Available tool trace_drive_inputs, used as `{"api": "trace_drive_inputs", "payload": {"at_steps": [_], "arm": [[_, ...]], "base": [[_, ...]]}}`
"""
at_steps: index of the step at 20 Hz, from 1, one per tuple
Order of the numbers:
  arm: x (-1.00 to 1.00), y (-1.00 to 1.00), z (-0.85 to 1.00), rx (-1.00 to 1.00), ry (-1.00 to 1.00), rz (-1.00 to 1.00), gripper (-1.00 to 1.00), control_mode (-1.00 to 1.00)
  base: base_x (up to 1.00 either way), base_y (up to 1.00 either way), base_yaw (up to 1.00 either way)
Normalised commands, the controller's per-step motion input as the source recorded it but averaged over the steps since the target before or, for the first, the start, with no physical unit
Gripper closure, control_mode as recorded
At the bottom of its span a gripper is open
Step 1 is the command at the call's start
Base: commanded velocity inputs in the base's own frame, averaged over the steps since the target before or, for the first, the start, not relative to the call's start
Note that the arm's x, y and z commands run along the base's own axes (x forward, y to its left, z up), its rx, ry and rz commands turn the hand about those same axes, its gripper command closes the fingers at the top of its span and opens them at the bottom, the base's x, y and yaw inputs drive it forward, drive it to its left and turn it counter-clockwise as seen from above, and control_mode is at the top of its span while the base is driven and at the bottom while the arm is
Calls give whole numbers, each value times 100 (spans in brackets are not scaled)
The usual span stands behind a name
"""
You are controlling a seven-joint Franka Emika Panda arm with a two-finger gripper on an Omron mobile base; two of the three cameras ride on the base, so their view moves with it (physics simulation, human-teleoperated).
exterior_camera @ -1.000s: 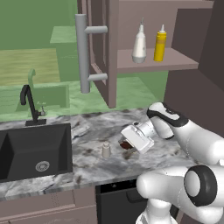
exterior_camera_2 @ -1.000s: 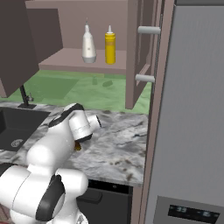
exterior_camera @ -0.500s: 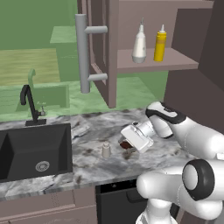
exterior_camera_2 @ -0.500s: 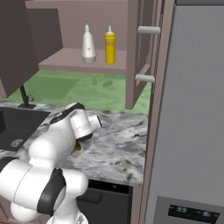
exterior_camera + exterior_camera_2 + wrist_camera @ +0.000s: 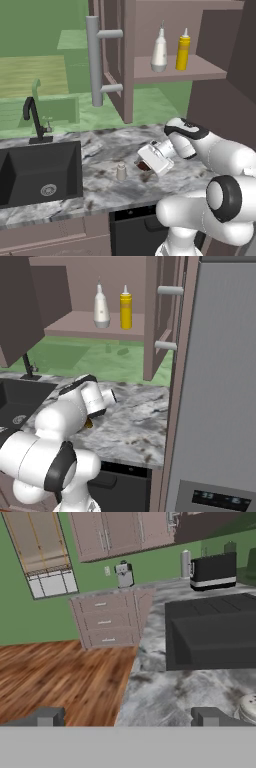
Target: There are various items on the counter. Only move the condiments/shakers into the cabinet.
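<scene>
Pincer: the pincer (image 5: 144, 165) hangs low over the table, spread wide and grasping nothing; in the hand view its two dark fingertips (image 5: 46, 716) stand far apart above the marbled stone.
Brown lump: a small brown oblong lump (image 5: 145, 166) lies on the table right at the pincer's mouth; whether they touch cannot be told.
Shaker: the small grey-white shaker (image 5: 121, 171) stands upright on the table just beside the pincer, between it and the sink; a bit of its rounded top (image 5: 248, 707) shows at the right edge of the hand view.
Table: the grey-white marbled table (image 5: 105, 185) runs from the sink side across to the tall grey unit on the right.
Sink: the black sink (image 5: 37, 172) is set in the table, with a black tap (image 5: 34, 120) behind it.
Cabinet: the brownish-mauve cabinet (image 5: 170, 75) stands open above the table, its door (image 5: 112, 60) swung out with a long grey bar handle (image 5: 93, 65).
White bottle: the white narrow-necked bottle (image 5: 159, 50) stands upright on the cabinet shelf.
Yellow bottle: the yellow squeeze bottle (image 5: 183, 50) stands upright on the same shelf, just beside the white one, apart from it.
</scene>
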Motion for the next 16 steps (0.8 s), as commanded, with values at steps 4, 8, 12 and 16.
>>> {"api": "trace_drive_inputs", "payload": {"at_steps": [4, 8, 12, 16], "arm": [[16, 0, -10, 0, 0, 0, -100, -100], [14, 0, -4, 0, 0, 0, -100, -100], [20, 6, -4, 0, 2, 0, -100, -100], [17, 14, -6, 0, 4, 0, -100, -100]], "base": [[0, 0, 0], [0, 0, 0], [0, 0, 0], [0, 0, 0]]}}
